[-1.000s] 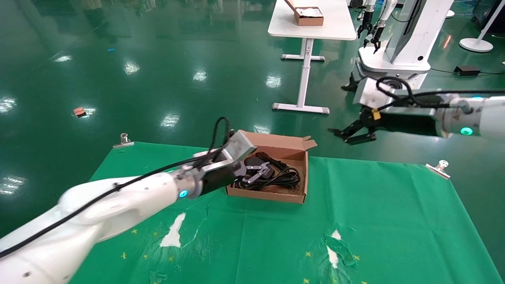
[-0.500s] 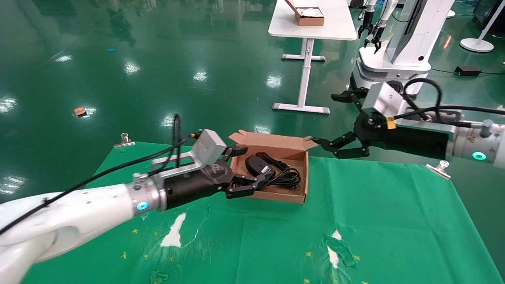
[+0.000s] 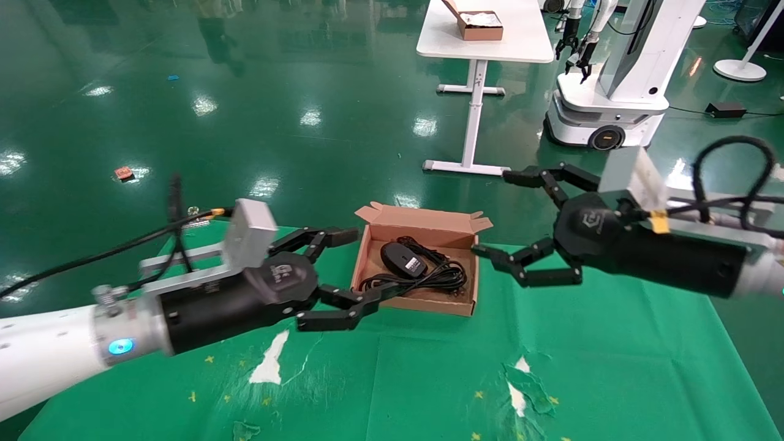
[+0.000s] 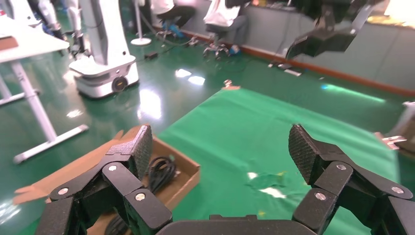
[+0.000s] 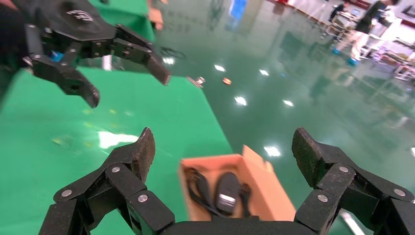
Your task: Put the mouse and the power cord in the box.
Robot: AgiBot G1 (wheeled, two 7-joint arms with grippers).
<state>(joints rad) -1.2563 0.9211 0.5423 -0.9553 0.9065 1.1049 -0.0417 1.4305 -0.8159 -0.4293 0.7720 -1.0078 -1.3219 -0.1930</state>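
Note:
The brown box (image 3: pixel 419 304) stands open on the green cloth, flaps up along its far rim. Inside it the black mouse (image 3: pixel 402 259) lies with its pale label up, beside the coiled power cord (image 3: pixel 440 277). My left gripper (image 3: pixel 371 262) hovers open at the box's left side, holding nothing. My right gripper (image 3: pixel 490 213) hangs open just right of the box, also holding nothing. The left wrist view shows the left gripper (image 4: pixel 220 142), the box corner (image 4: pixel 188 172) and cord (image 4: pixel 161 169). The right wrist view shows the right gripper (image 5: pixel 222 139), box (image 5: pixel 276 196), mouse (image 5: pixel 226 192) and cord (image 5: pixel 195 182).
Torn white patches (image 3: pixel 269 364) mark the green cloth (image 3: pixel 612 343) near its front. A metal clip (image 3: pixel 685 257) holds its far right corner. Beyond, on the green floor, stand a white table (image 3: pixel 490 46) with a small carton (image 3: pixel 479 26) and another white robot (image 3: pixel 615 79).
My left gripper pulled back out of the box to its left side, leaving the mouse inside. My right gripper swung closer to the box's right side, and its fingers stayed wide open.

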